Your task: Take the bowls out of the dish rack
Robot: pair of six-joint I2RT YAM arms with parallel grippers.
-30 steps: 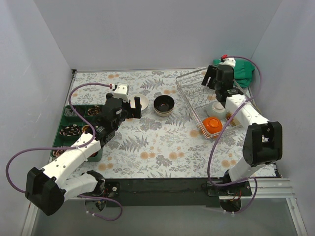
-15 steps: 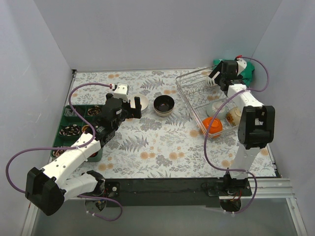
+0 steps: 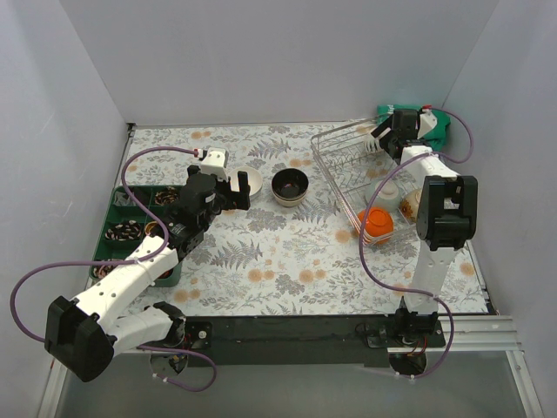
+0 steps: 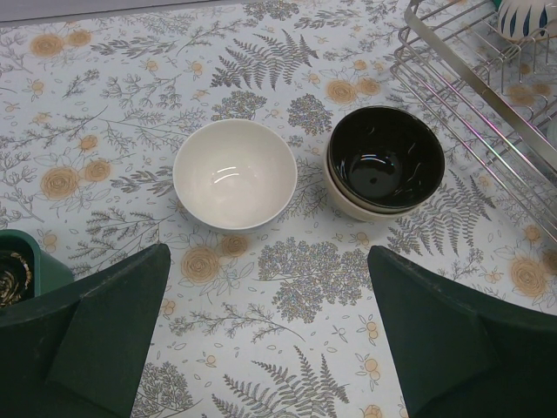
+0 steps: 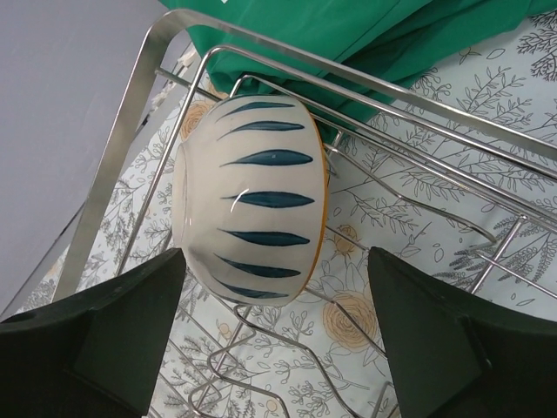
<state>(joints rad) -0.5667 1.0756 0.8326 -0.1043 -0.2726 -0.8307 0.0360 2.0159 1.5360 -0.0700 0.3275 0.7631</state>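
The wire dish rack [image 3: 333,181] stands at the far right. A white bowl with blue stripes [image 5: 252,200] stands on edge at its far corner. My right gripper [image 5: 274,331] is open, one finger on each side of the striped bowl, just short of it; it also shows in the top view [image 3: 381,139]. An orange bowl [image 3: 377,224] and a speckled tan bowl [image 3: 411,205] lie in the rack's near end. A white bowl [image 4: 235,174] and a dark brown bowl [image 4: 385,170] nested in a cream one sit on the tablecloth. My left gripper [image 4: 265,348] is open and empty, above the cloth just short of them.
A green compartment tray [image 3: 130,231] lies at the left, under the left arm. A green cloth [image 5: 348,35] is bunched behind the rack's far corner. The rack's rim [image 5: 130,113] and prongs run close around the striped bowl. Grey walls enclose the table.
My right arm has come down lower at the rack's far corner, facing the striped bowl. The left arm has not moved.
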